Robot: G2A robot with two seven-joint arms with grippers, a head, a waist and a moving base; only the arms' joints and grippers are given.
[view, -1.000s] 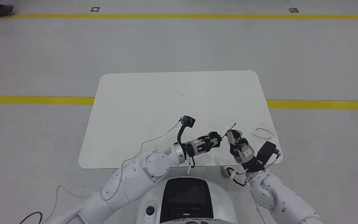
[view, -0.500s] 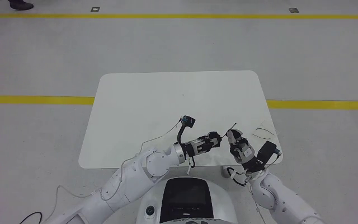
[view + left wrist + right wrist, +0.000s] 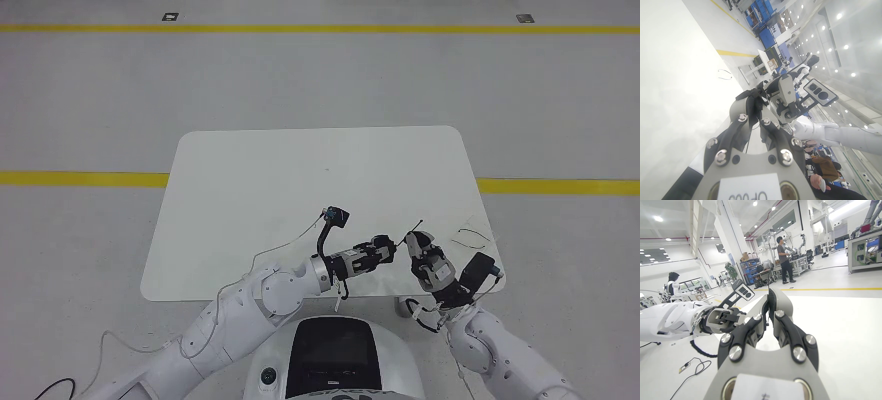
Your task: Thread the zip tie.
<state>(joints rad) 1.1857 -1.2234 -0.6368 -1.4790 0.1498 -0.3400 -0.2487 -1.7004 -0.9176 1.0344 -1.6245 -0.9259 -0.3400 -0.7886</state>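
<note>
Both grippers hover close together over the near edge of the white table (image 3: 300, 190). My right gripper (image 3: 412, 241) (image 3: 769, 294) is shut on a thin black zip tie (image 3: 411, 231) (image 3: 768, 279), whose free end pokes out past the fingertips. My left gripper (image 3: 388, 247) (image 3: 752, 96) faces it, almost touching, with its fingers closed together. A thin black strand reaches toward the left fingers, apparently the same zip tie. The pinched part of the tie is hidden between the pads.
A second zip tie (image 3: 472, 237) (image 3: 725, 74) lies in a loose loop on the table near its right edge, beyond the right gripper. The table's front edge runs just under both wrists.
</note>
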